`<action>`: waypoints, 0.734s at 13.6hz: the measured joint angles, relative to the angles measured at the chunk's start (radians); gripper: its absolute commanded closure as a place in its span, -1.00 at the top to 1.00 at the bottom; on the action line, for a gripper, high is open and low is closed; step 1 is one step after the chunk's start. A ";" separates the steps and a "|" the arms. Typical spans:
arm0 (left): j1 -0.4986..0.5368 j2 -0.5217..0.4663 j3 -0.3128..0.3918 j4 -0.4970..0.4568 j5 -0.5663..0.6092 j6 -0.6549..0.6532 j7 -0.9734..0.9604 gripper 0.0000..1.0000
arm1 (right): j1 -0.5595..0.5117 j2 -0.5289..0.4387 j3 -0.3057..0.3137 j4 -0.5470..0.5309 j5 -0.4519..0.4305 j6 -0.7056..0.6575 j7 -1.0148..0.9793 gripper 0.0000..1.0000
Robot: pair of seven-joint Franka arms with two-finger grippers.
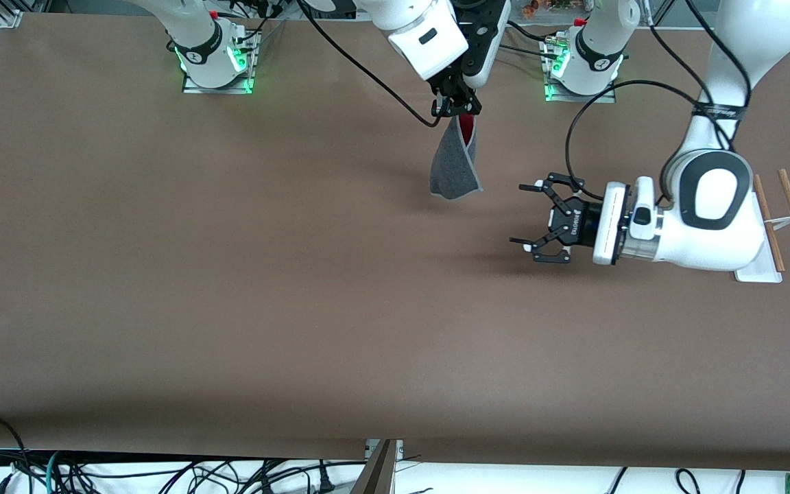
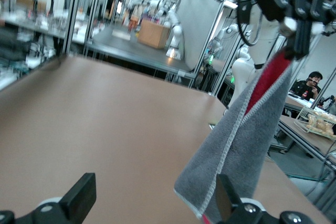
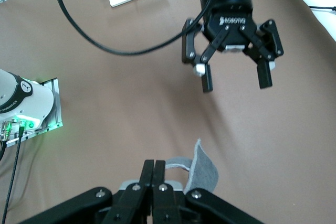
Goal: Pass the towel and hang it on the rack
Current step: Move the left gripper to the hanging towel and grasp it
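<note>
Brown surface [image 1: 230, 288]: right gripper [image 1: 455, 103] dangles towel [image 1: 455, 165], jaws clamped on its top; left gripper [image 1: 529, 218] beside it, jaws apart; rack [image 1: 779, 219] at left arm's end.

My desk [image 1: 230, 288] is a broad brown surface. I see the rack [image 1: 779, 226] standing on it at the left arm's end, white base flat on the top, two wooden rods lying side by side, partly hidden by the arm.
</note>
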 measured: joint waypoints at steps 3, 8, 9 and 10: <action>0.000 0.014 -0.004 -0.044 -0.035 -0.002 0.189 1.00 | 0.000 0.000 0.000 0.001 0.000 0.001 0.000 -1.00; -0.010 0.023 -0.032 -0.072 -0.082 0.002 0.395 1.00 | 0.000 0.001 0.000 0.002 0.000 0.030 0.000 -1.00; -0.012 0.023 -0.032 -0.075 -0.082 0.003 0.416 1.00 | 0.000 0.001 0.000 0.002 0.000 0.040 0.000 -1.00; -0.016 0.023 -0.033 -0.079 -0.082 0.009 0.428 1.00 | 0.000 0.001 0.000 0.003 0.000 0.053 0.000 -1.00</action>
